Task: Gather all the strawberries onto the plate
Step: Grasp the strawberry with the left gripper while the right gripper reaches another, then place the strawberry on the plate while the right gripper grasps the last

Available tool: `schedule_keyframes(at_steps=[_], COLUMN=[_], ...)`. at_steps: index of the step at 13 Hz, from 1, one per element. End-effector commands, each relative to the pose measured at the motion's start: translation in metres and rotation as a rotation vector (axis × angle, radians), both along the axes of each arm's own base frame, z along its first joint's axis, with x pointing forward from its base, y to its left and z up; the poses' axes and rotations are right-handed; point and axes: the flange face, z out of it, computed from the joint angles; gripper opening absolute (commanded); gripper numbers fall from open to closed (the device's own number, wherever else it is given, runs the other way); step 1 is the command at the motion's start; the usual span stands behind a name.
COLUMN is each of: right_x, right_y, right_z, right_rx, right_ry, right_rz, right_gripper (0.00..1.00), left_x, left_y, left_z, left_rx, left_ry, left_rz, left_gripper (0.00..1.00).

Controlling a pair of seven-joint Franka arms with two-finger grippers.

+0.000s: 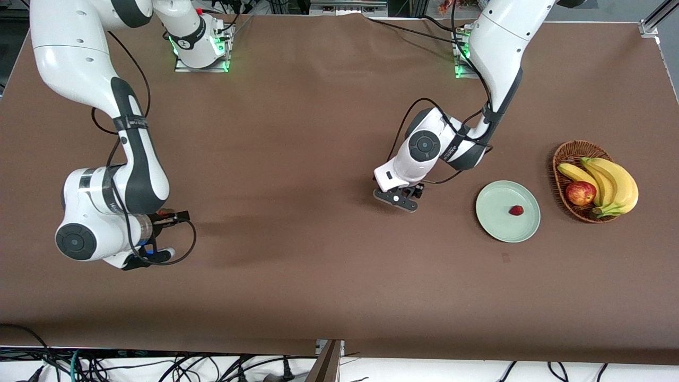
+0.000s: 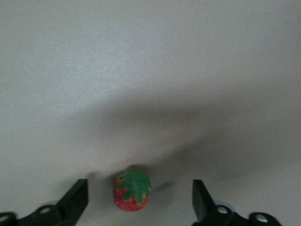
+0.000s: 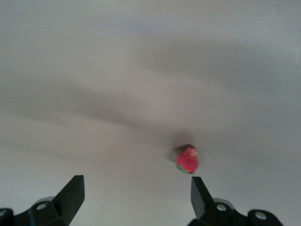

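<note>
Brown cloth covers the table (image 1: 297, 132) in the front view, where two white arms reach out from their bases. One pale green plate (image 1: 498, 225) sits toward the left arm's end, with one strawberry (image 1: 516, 210) lying on it. Beside the plate stands one wicker basket (image 1: 567, 154) holding one apple (image 1: 580, 193) and three bananas (image 1: 615, 183). The left gripper (image 1: 399, 197) is low over bare cloth, beside the plate and on its side toward the right arm's end. The right gripper (image 1: 151, 253) hangs higher at the right arm's end of the table.

From the left wrist view, the left gripper (image 2: 140, 200) has its two fingers (image 2: 75, 200) spread wide, and a second strawberry (image 2: 131, 190) with a green cap sits on the cloth between them, touched by neither.

From the right wrist view, the right gripper (image 3: 135, 197) is also spread wide, gripping nothing. A third strawberry (image 3: 188, 159) lies on the cloth just ahead of one fingertip (image 3: 197, 193), apart from it.
</note>
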Motion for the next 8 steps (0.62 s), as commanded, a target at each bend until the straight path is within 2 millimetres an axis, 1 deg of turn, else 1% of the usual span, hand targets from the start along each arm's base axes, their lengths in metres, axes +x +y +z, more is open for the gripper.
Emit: schedule_keyframes(at_steps=[1,2,3,5,6,8], right_x=[-0.009,-0.010,-0.013,-0.016,-0.019,-0.029], right_y=[-0.026,-0.039,-0.042,-0.046,-0.047,-0.056], right_z=[-0.024,-0.034,-0.043,-0.052,-0.059,-0.079], right_rx=[0.006,0.008,0.011,0.014,0.015,0.018], right_ry=[0.010,0.011,0.018,0.018,0.021,0.018], right_rz=[0.019,0.000,-0.003,-0.006,-0.008,-0.020], right_gripper=[1.00,1.00,1.00,1.00,1.00,1.00], left_x=[0.004,0.005,0.007,0.010,0.012,0.028], left_y=[0.000,0.003,0.005,0.008,0.014,0.036], left_z=[0.006,0.010,0.013,0.023,0.035,0.067], left_rx=[0.010,0.012,0.012,0.015,0.040,0.076], left_ry=[-0.020,-0.022,-0.024,-0.025,-0.002,0.032], left_rz=[-0.013,-0.013,-0.014,-0.009,-0.009,0.021], left_gripper=[0.23,0.02,0.00,0.00,0.00,0.00])
